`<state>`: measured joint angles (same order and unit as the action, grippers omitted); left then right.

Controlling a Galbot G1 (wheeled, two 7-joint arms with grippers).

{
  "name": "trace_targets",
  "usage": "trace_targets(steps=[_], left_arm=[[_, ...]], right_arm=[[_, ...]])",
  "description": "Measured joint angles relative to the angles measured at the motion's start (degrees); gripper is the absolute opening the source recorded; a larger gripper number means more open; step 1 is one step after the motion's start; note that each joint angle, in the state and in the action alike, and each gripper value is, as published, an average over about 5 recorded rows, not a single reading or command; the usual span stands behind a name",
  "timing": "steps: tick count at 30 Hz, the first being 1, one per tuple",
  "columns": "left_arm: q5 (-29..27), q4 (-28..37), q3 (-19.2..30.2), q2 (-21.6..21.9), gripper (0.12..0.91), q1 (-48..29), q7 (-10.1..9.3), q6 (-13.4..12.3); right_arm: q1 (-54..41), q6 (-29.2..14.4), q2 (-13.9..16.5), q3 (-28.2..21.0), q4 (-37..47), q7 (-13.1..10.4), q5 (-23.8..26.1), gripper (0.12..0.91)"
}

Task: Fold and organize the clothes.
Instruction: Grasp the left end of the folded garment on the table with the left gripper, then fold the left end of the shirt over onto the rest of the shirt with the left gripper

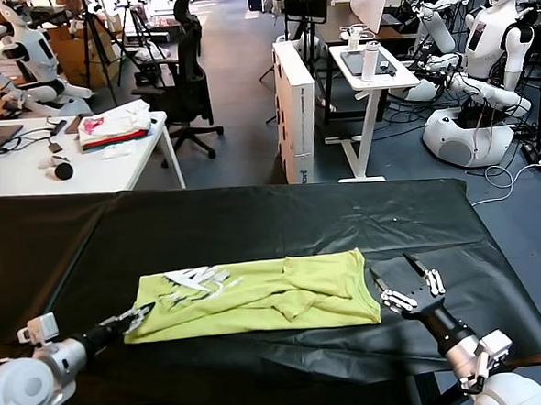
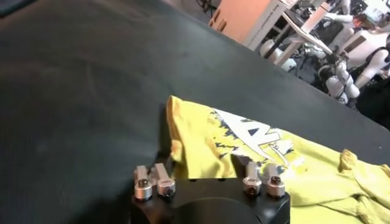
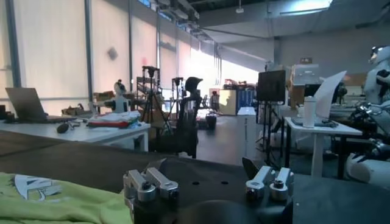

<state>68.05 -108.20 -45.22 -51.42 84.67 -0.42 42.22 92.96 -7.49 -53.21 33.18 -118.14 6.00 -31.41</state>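
Note:
The lime yellow-green T-shirt (image 1: 258, 295) lies folded into a long strip across the black table (image 1: 253, 222), with its whitish print (image 1: 197, 280) facing up near the left end. My left gripper (image 1: 138, 314) lies low on the table at the shirt's near left corner, closing on that edge. In the left wrist view the bunched hem of the T-shirt (image 2: 317, 176) sits between the left gripper (image 2: 204, 155) fingers. My right gripper (image 1: 405, 275) stands open just past the shirt's right edge, touching nothing. The right wrist view shows the right gripper (image 3: 201, 167) over bare black cover, beside the shirt (image 3: 67, 204).
Beyond the black table stands a white table (image 1: 30, 171) with a white, red and pink cloth pile (image 1: 114, 125), an office chair (image 1: 189, 79), a white cabinet (image 1: 294, 109) and other robots (image 1: 484, 88). The black table's front edge (image 1: 290, 371) is close to both arms.

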Motion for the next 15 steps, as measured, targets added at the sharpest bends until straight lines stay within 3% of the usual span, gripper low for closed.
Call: trace_targets(steps=[2, 5, 15], left_arm=[[-0.1, 0.0, 0.1, -0.1, 0.254, 0.0, 0.01, 0.1], [-0.3, -0.2, 0.2, -0.3, 0.202, -0.1, 0.02, 0.1], [-4.9, -2.4, -1.6, 0.2, 0.178, 1.2, -0.83, 0.1]], right_arm=[[0.1, 0.0, 0.0, 0.0, 0.0, 0.0, 0.0, 0.907], [0.1, 0.0, 0.0, 0.1, 0.0, 0.1, 0.0, 0.907], [-1.4, 0.0, -0.4, -0.9, 0.5, -0.8, -0.1, 0.907]])
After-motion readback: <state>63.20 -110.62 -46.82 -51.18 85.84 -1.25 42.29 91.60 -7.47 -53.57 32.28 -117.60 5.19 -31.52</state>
